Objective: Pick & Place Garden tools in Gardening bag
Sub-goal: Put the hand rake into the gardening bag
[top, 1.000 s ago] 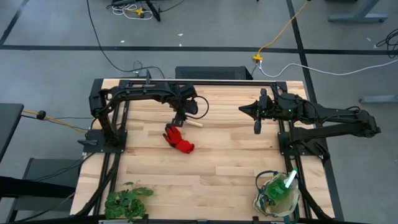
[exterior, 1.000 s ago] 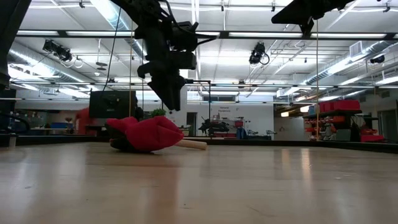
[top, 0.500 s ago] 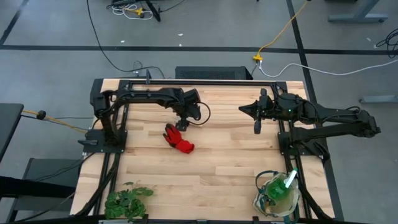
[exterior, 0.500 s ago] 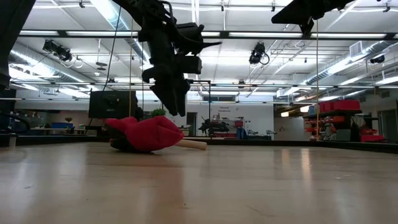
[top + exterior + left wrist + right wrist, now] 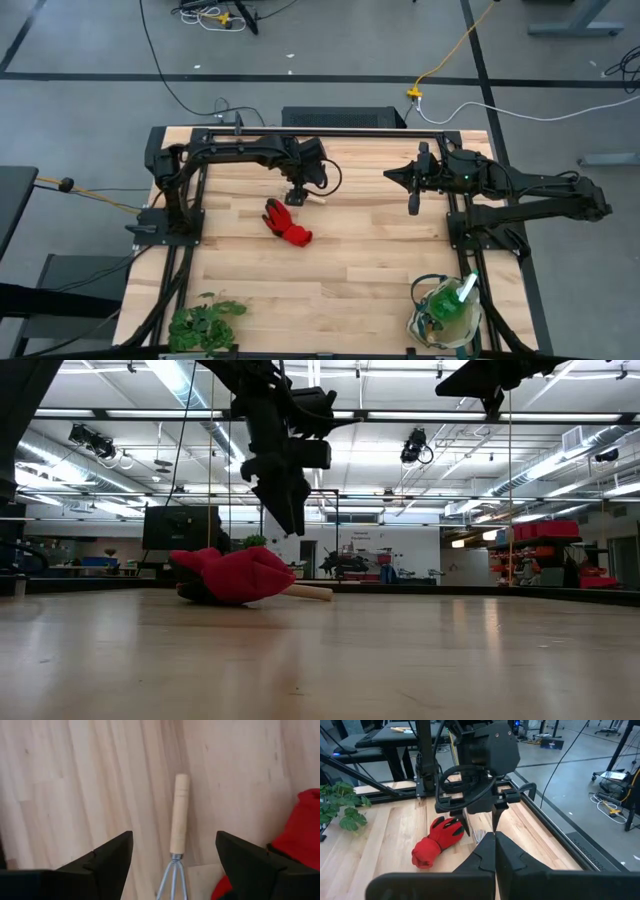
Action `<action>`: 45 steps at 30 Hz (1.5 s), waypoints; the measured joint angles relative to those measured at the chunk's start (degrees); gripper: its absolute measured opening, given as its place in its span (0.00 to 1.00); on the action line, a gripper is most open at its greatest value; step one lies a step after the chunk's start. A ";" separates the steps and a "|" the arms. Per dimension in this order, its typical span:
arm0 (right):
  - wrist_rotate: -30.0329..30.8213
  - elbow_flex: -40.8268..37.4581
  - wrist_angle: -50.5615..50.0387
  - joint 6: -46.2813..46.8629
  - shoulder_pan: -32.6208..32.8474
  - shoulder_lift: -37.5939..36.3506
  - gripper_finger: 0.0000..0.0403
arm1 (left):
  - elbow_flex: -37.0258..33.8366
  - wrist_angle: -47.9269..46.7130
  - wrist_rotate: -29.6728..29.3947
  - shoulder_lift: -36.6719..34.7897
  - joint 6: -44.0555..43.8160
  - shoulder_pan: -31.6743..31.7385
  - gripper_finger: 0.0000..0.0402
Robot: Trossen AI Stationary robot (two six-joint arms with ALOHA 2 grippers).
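Observation:
A wooden-handled hand rake (image 5: 179,815) lies flat on the table, its tines (image 5: 172,875) next to the red glove (image 5: 300,830). The glove (image 5: 287,222) lies at mid-table. My left gripper (image 5: 174,837) is open and hangs above the rake with one finger on either side of the handle, touching nothing; it also shows in the high view (image 5: 300,195) and the low view (image 5: 290,510). My right gripper (image 5: 413,205) is shut and empty, raised at the far right. The gardening bag (image 5: 415,320) stands at the near right with a green spray bottle (image 5: 445,305) inside. Trowel and shears are out of view.
A leafy green plant bunch (image 5: 205,322) lies at the near left corner. The arms' black frames stand along the left and right table edges. Bare wood lies between the glove and the bag.
My left gripper has moved a little toward the table's right edge, from above the glove's far end to above the rake. The glove and the rake have stayed where they were.

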 joint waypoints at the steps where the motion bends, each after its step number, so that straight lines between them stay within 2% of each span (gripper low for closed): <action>1: 0.00 0.00 0.01 0.00 0.00 -0.01 0.00 | 0.17 -0.05 -0.04 -0.01 0.02 0.12 0.73; 8: 0.00 0.00 0.05 -0.03 0.00 0.01 0.00 | 0.20 -1.22 -0.37 1.19 0.48 0.31 0.73; 16: 0.01 0.00 0.05 0.04 0.00 -0.01 0.00 | 0.20 -1.66 -3.84 7.08 1.63 -0.05 0.73; 45: 0.46 0.00 -0.61 0.04 -0.02 -0.01 0.00 | 0.05 0.02 -2.12 13.58 1.69 -0.13 0.73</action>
